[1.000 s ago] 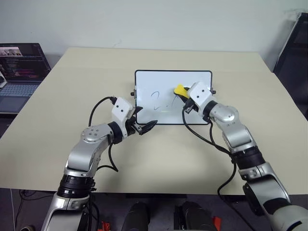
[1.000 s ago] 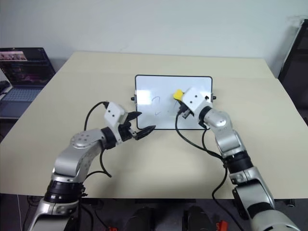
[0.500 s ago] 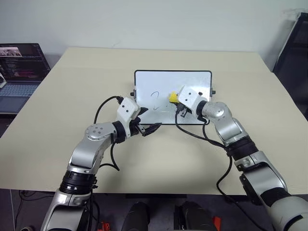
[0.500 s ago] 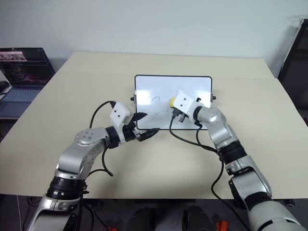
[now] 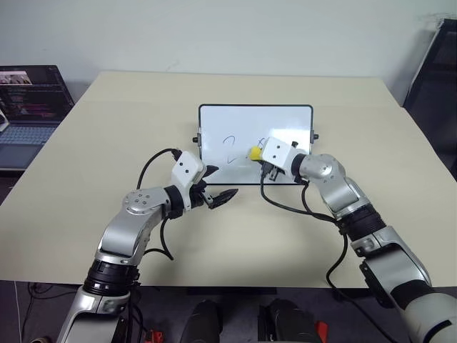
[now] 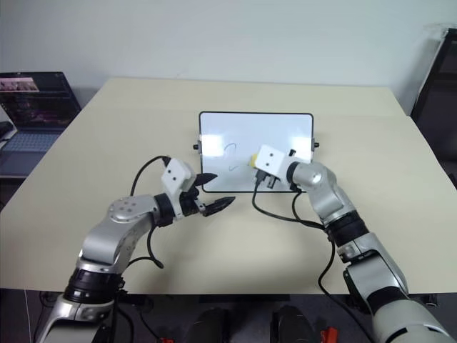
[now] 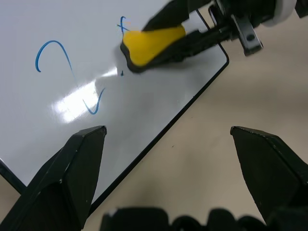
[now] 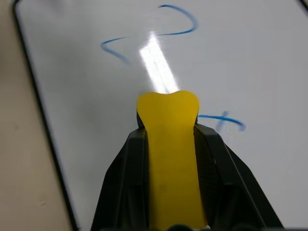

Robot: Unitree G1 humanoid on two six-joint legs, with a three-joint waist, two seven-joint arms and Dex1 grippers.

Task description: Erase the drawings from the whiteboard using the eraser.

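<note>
The whiteboard (image 5: 285,121) stands propped up on the tabletop (image 5: 107,136), near its centre, with a thin black frame and a small black knob at each short side.

Drawings (image 8: 159,26) on the board are in thin blue marker. A "2"-like curve sits in the left half of the board as the head camera sees it. A small cross-like mark (image 8: 224,120) lies just beside the eraser's front end; part of it is covered by the eraser.

The eraser (image 8: 171,154) is a yellow block with a dark underside. It rests over the lower middle of the board, close to the near edge of the frame, between the "2" curve and the right arm's white wrist housing.

The right pincer (image 8: 169,144) is closed on the eraser, one black finger on each long side. The block projects forward beyond the fingertips. In the left wrist view the dark underside appears to meet the board surface; actual contact cannot be confirmed.

The left pincer (image 5: 220,195) is open, fingers spread wide and holding nothing. It hovers over the bare tabletop just off the board's near left corner, pointing toward the board's near edge.

A laptop (image 5: 28,107) stands open beyond the tabletop's left edge, well apart from the board.
</note>
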